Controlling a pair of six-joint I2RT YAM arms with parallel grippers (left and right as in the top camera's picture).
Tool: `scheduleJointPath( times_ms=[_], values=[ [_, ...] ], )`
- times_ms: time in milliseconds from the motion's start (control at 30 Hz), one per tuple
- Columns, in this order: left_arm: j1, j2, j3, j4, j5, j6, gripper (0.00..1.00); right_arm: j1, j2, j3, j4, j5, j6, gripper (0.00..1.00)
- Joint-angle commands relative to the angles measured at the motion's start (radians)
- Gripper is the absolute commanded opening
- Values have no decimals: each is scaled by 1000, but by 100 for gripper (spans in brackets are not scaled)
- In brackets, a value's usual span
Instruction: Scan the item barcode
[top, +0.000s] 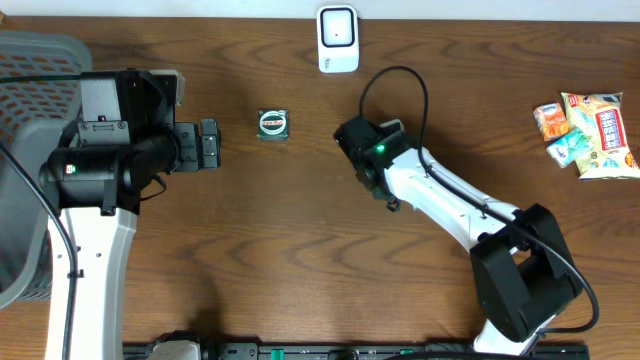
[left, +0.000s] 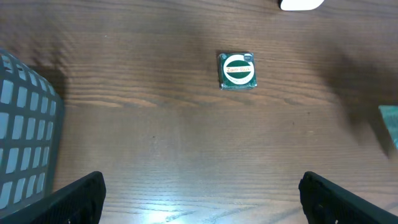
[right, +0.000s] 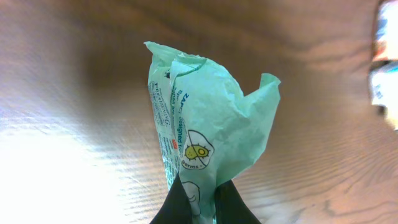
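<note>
My right gripper (right: 198, 196) is shut on the lower end of a crumpled mint-green packet (right: 205, 118) with printed text and a germ logo, held above the wood. In the overhead view the right gripper (top: 352, 135) sits at table centre, below the white barcode scanner (top: 338, 38), and hides the packet. A small square item with a green round label (top: 272, 125) (left: 237, 71) lies flat between the two arms. My left gripper (top: 208, 145) (left: 200, 186) is open and holds nothing, pointing toward that square item.
A grey mesh basket (top: 25, 110) (left: 25, 143) stands at the left edge. Several snack packets (top: 590, 130) lie at the far right. The right arm's base (top: 520, 290) stands at the front right. A teal edge (left: 390, 124) shows at the right of the left wrist view.
</note>
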Motion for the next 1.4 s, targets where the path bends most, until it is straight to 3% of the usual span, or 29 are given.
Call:
scheduleJointPath(
  times_ms=[0,367,433,467,600,867,1133,1267,1367],
  values=[
    [5,3,7,-2,-6,10,98,22,2,22,-18,86,-2,1],
    [5,3,7,-2,-6,10,98,-16,200,22,-60,312,-15,1],
    [5,3,7,-2,-6,10,98,-19,239,22,-72,312,-19,8],
    [5,3,7,-2,-6,10,98,-14,257,22,-84,307,-10,15],
    [5,3,7,-2,-6,10,98,14,263,25,-102,269,29,21],
    [5,3,7,-2,-6,10,98,105,257,178,-196,3,29,23],
    [5,3,7,-2,-6,10,98,98,257,360,-303,-6,20,48],
    [5,3,7,-2,-6,10,98,15,257,371,-301,-8,-18,71],
    [5,3,7,-2,-6,10,98,-72,257,369,-300,-68,-88,74]
  ],
)
